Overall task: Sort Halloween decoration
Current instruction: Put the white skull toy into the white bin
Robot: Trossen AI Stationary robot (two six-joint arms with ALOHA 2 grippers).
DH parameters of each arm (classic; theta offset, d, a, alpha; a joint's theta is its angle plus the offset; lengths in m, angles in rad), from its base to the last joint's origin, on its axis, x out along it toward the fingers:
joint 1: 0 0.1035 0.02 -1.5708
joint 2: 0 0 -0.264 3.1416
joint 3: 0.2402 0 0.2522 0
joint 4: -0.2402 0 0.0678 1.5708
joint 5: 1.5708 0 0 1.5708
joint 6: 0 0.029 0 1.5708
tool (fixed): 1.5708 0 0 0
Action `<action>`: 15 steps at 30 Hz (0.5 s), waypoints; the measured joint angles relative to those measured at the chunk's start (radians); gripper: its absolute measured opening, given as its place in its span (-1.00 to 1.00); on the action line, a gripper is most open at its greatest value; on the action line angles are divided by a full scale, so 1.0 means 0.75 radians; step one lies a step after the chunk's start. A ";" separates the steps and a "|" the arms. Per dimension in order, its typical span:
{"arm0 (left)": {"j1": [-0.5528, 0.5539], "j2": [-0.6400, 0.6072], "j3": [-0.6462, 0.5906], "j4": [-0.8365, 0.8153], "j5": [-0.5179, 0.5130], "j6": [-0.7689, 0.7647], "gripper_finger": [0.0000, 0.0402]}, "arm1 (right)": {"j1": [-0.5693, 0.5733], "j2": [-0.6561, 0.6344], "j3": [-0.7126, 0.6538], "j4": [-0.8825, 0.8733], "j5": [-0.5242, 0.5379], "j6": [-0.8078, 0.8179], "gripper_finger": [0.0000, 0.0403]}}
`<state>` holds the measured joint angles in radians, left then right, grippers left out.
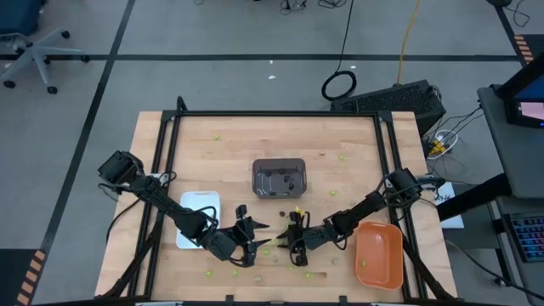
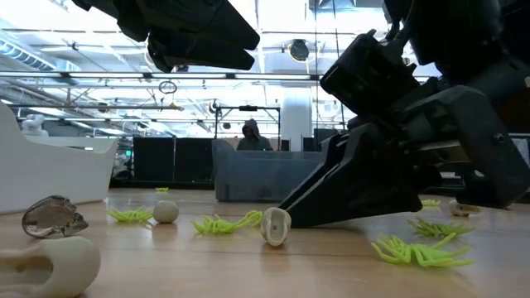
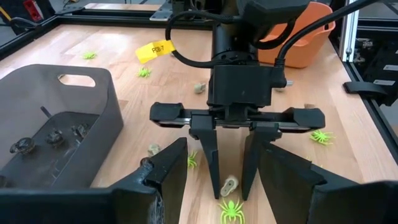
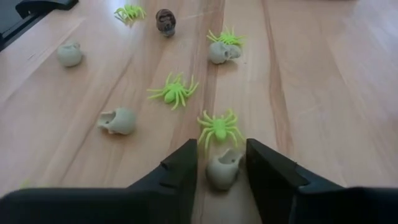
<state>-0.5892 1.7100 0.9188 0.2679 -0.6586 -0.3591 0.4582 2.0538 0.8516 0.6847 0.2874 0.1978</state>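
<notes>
Setting was a robotics lab or workshop: wooden tabletop (image 1: 221,144) inside a black metal frame (image 1: 272,114), grey floor marked with black tape lines (image 1: 110,57), office chair (image 1: 30,51), loose cables (image 1: 340,83), open hall with ceiling trusses (image 2: 99,79) behind.

Lime-green spiders (image 4: 219,127), pale tan skulls (image 4: 118,121), one dark brown skull (image 4: 165,20) on light wood table (image 1: 357,178). Dark grey tray (image 1: 279,178), white tray (image 1: 197,204), orange tray (image 1: 378,255). Black grippers, yellow tag (image 3: 153,49).
</notes>
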 joint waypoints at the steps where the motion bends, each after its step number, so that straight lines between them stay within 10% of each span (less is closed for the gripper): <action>1: 0.000 0.000 0.000 0.000 0.000 0.000 -0.05 | 0.000 0.000 0.000 0.000 0.002 0.000 -0.50; 15: -0.001 0.000 0.000 0.000 0.000 0.010 -0.05 | 0.024 -0.130 -0.004 -0.121 -0.003 -0.096 -0.88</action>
<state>-0.5896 1.7100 0.9188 0.2680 -0.6586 -0.3517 0.4764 1.9563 0.8486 0.5939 0.2854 0.1256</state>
